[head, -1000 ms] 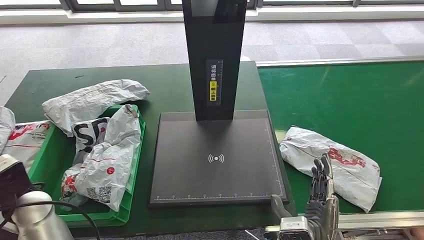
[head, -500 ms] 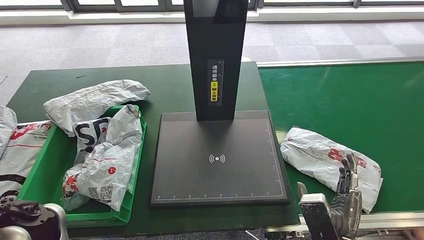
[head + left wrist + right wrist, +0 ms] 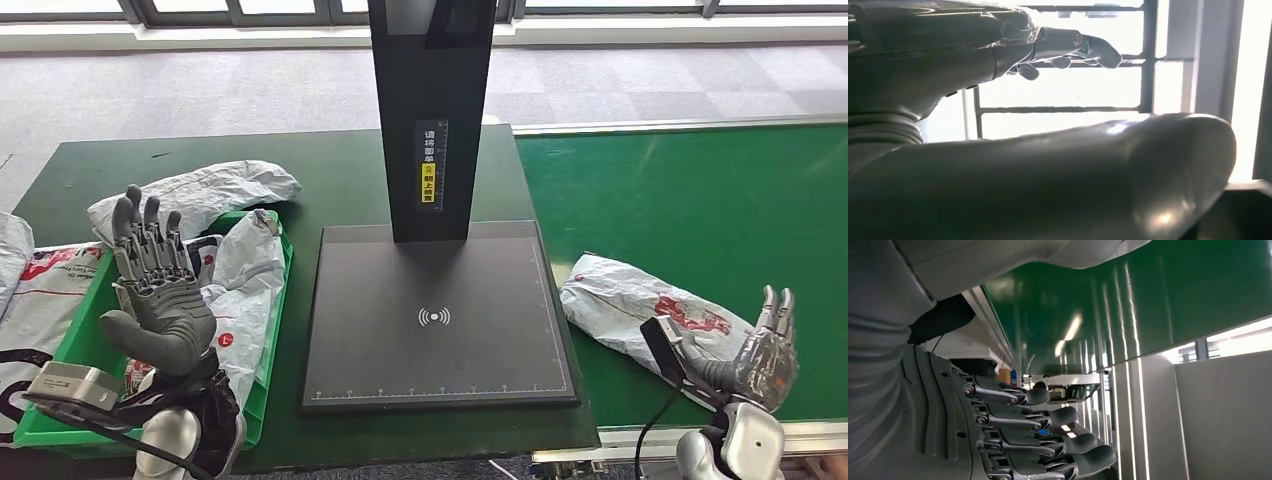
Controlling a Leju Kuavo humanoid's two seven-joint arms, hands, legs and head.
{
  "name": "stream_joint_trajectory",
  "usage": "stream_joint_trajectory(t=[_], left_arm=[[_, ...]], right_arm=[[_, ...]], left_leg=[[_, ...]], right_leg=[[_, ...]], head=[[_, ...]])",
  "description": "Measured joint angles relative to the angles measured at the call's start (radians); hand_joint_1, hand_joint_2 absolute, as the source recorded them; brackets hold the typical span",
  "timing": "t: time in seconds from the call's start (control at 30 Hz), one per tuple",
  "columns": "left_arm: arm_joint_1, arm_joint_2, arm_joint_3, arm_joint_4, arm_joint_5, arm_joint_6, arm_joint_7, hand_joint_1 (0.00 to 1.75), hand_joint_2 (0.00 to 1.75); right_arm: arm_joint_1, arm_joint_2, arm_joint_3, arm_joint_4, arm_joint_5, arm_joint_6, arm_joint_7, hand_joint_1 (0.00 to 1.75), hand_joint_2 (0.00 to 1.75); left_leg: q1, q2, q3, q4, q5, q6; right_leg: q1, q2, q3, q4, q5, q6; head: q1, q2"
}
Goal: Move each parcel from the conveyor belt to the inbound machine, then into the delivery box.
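Head view: parcel (image 3: 655, 318) (conveyor belt (image 3: 700, 200))

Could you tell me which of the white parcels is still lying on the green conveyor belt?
The white parcel with red print beside the right hand; the others lie in or around the green box.

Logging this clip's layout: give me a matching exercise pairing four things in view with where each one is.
Things:
1. white plastic parcel with red print
2. black flat scanner plate
3. silver left hand
4. silver right hand

Places:
A. raised, open, over the green plastic crate
B. lying on the green conveyor belt
C. open at the belt's near edge, beside the parcel
D. on the dark green table, between crate and belt

Pairs: 1-B, 2-D, 3-A, 4-C
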Motion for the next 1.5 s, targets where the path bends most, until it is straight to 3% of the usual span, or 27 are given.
stream_joint_trajectory(t=[0.13, 0.27, 0.47, 0.63, 0.73, 0.9, 1.0, 1.1, 1.27, 1.4, 1.5], left_arm=[[0.000, 0.008, -0.033, 0.051, -0.064, 0.124, 0.000, 0.00, 0.00], [0.001, 0.036, -0.093, 0.093, -0.094, 0.215, -0.001, 0.00, 0.00], [0.002, 0.058, -0.122, 0.139, -0.042, 0.170, -0.001, 0.00, 0.00], [0.003, 0.069, -0.122, 0.149, -0.046, 0.147, -0.002, 0.00, 0.00], [0.003, 0.075, -0.122, 0.150, -0.055, 0.147, -0.002, 0.00, 0.00], [0.003, 0.085, -0.122, 0.155, -0.065, 0.149, -0.002, 0.00, 0.00], [0.003, 0.089, -0.123, 0.160, -0.072, 0.156, -0.002, 0.00, 0.00], [0.003, 0.091, -0.124, 0.162, -0.078, 0.172, -0.002, 0.00, 0.00], [0.003, 0.092, -0.125, 0.165, -0.078, 0.181, -0.002, 0.00, 0.00], [0.004, 0.093, -0.125, 0.166, -0.079, 0.183, -0.002, 0.00, 0.00], [0.009, 0.093, -0.125, 0.167, -0.087, 0.195, -0.002, 0.00, 0.00]], right_arm=[[-0.146, -0.060, -0.003, 0.277, 0.005, -0.022, 0.028, 0.00, 1.75], [-0.231, -0.099, -0.003, 0.445, 0.013, -0.042, 0.048, 0.00, 1.75], [-0.278, -0.130, -0.004, 0.569, -0.004, -0.067, 0.066, 0.00, 1.75], [-0.288, -0.137, -0.020, 0.620, -0.060, -0.044, 0.021, 0.00, 1.75], [-0.289, -0.130, -0.044, 0.641, -0.121, 0.030, -0.039, 0.00, 1.75], [-0.290, -0.097, -0.070, 0.676, -0.162, 0.336, -0.089, 0.00, 1.75], [-0.299, -0.080, -0.072, 0.689, -0.155, 0.466, -0.112, 0.00, 1.75], [-0.307, -0.072, -0.072, 0.691, -0.142, 0.539, -0.138, 0.00, 1.75], [-0.315, -0.061, -0.068, 0.692, -0.135, 0.563, -0.148, 0.03, 1.75], [-0.317, -0.054, -0.065, 0.692, -0.130, 0.570, -0.148, 1.75, 1.75], [-0.321, -0.050, -0.054, 0.692, -0.102, 0.549, -0.150, 1.75, 1.75]], left_leg=[[0.000, -0.003, 0.000, 0.000, 0.001, 0.001], [0.000, -0.005, -0.002, 0.000, 0.001, 0.001], [0.000, -0.006, -0.004, 0.000, 0.001, 0.001], [0.000, -0.006, -0.005, 0.000, 0.001, 0.001], [0.000, -0.007, -0.010, 0.000, 0.001, 0.001], [0.001, -0.006, -0.011, 0.000, 0.000, 0.001], [0.003, -0.004, -0.009, 0.000, 0.000, 0.000], [0.006, -0.001, -0.007, 0.000, -0.001, 0.000], [0.006, 0.003, -0.004, 0.000, -0.001, 0.000], [0.007, 0.003, -0.002, 0.000, -0.001, 0.000], [0.008, 0.005, 0.000, 0.000, -0.001, 0.001]], right_leg=[[0.000, -0.002, -0.001, 0.000, 0.001, 0.000], [0.000, -0.004, -0.002, 0.000, 0.000, 0.000], [0.000, -0.006, -0.003, 0.000, 0.000, 0.000], [0.000, -0.006, -0.003, 0.000, 0.000, 0.000], [0.000, -0.007, -0.003, 0.000, 0.000, 0.001], [0.000, -0.006, -0.004, 0.000, 0.000, 0.001], [0.003, -0.004, -0.001, -0.001, 0.000, 0.001], [0.005, -0.001, 0.004, -0.003, 0.000, 0.000], [0.006, 0.002, 0.007, -0.005, 0.001, 0.000], [0.007, 0.002, 0.010, -0.006, 0.002, 0.000], [0.007, 0.003, 0.012, -0.007, 0.003, 0.000]], head=[[0.000, 0.000], [0.000, 0.000], [0.000, 0.000], [0.000, 0.000], [0.000, 0.000], [0.000, 0.000], [0.000, 0.000], [0.000, 0.000], [0.000, 0.000], [0.000, 0.000], [0.000, 0.000]])
